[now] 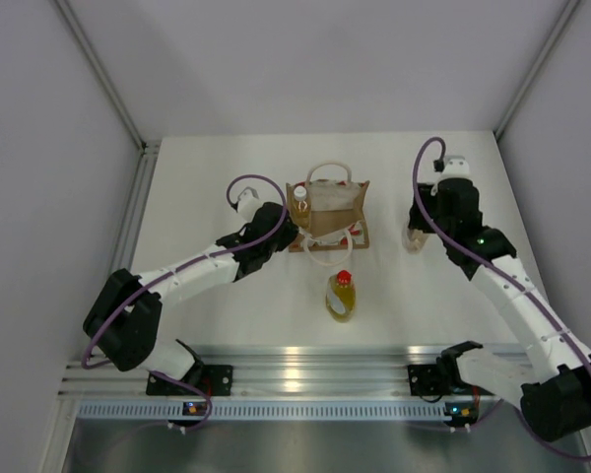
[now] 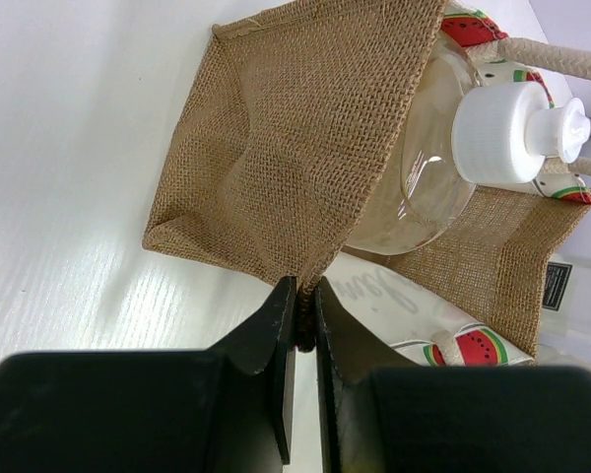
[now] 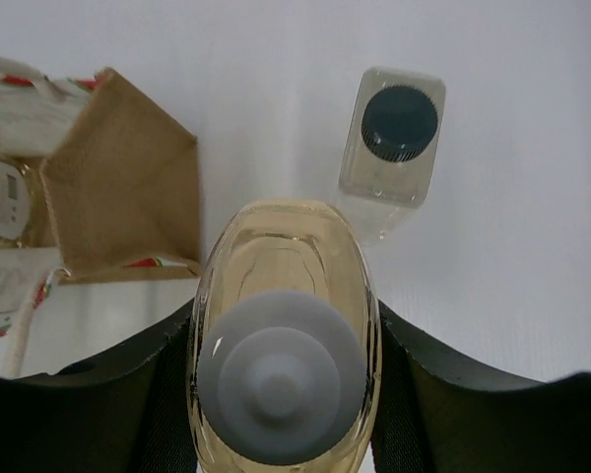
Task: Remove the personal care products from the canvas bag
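**A:** The left claw [image 2: 303,288], what has it got?

**B:** Its jaws are pressed together on the burlap rim of the canvas bag [image 2: 295,148], at the bottom centre of the left wrist view.

**A:** And the right claw [image 3: 284,330]?

**B:** It is closed partway around an amber bottle [image 3: 281,379], with a finger against each side, low in the middle of the right wrist view. I cannot tell whether that bottle rests on the table [image 1: 207,168].

**A:** Where is the bag?

**B:** It is on the table in the centre of the overhead view, with the left claw at its left end.

**A:** Anything inside?

**B:** A second amber bottle [image 2: 428,177] with a white cap sits in it, just beside the pinched rim.

**A:** And outside?

**B:** The yellow bottle [image 1: 341,294] stands on the table just below the bag in the overhead view, its red cap on top. The pale bottle [image 3: 394,138] with the dark grey cap stands at the upper right of the right wrist view, near the gripped bottle and apart from the bag.
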